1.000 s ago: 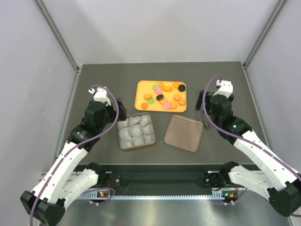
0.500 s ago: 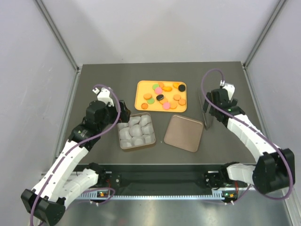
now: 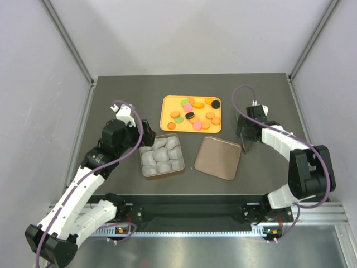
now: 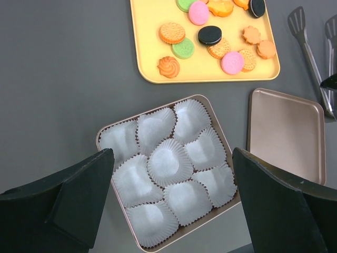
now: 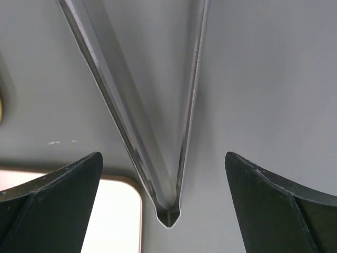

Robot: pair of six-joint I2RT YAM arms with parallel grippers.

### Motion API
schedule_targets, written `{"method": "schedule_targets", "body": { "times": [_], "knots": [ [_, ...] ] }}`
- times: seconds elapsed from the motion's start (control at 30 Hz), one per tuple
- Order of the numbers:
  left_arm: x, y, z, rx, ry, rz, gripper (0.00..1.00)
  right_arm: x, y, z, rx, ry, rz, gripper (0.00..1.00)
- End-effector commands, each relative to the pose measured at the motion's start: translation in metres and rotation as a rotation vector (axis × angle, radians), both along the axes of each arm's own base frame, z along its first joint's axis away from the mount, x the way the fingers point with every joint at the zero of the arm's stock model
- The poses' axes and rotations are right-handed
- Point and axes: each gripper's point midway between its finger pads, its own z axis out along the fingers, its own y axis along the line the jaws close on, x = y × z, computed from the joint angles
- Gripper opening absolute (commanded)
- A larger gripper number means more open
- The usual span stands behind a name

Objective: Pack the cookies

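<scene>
The cookies (image 3: 193,114), mostly orange with some pink, green and black, lie loose on an orange tray (image 3: 167,106); they also show in the left wrist view (image 4: 210,35). A square tin (image 3: 163,175) holds several empty white paper cups (image 4: 167,164). My left gripper (image 3: 146,134) is open and empty, hovering over the tin in its wrist view (image 4: 171,211). My right gripper (image 3: 246,137) is open, low over metal tongs (image 5: 176,153), with the jaws to either side of the hinge end and not touching it.
The tin's flat lid (image 3: 217,158) lies right of the tin, its corner just left of the tongs (image 5: 113,216). The tongs lie on the table right of the tray (image 4: 310,63). Grey walls enclose the table on three sides.
My right arm has swung in and dropped its gripper over the tongs. My left arm has hardly moved.
</scene>
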Motion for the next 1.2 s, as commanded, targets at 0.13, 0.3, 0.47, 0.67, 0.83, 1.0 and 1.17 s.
{"method": "schedule_targets", "body": {
  "times": [0.13,0.3,0.47,0.67,0.83,1.0,1.17],
  "knots": [
    [0.003,-0.002,0.015,-0.016,-0.034,-0.003,0.99,0.040,0.000,0.009,0.045,-0.067,0.002,1.00],
    [0.004,-0.002,0.013,-0.017,-0.026,-0.001,0.99,0.046,0.001,0.005,0.042,-0.056,0.010,0.94],
    [0.005,-0.002,0.010,-0.013,-0.017,0.003,0.99,0.045,-0.001,-0.004,0.030,-0.031,0.008,0.91],
    [0.005,-0.004,0.007,-0.020,-0.006,0.001,0.99,0.049,0.002,-0.014,0.034,-0.001,0.015,0.87],
    [0.006,-0.004,0.006,-0.020,-0.003,0.002,0.99,0.048,0.001,-0.027,0.019,0.051,0.016,0.84],
    [0.007,-0.005,0.004,-0.017,0.004,0.002,0.99,0.048,-0.001,-0.029,0.014,0.061,0.005,0.82],
    [0.007,-0.004,0.003,-0.017,0.006,0.004,0.99,0.053,0.002,-0.014,0.026,0.046,0.019,0.65]
  ]
}}
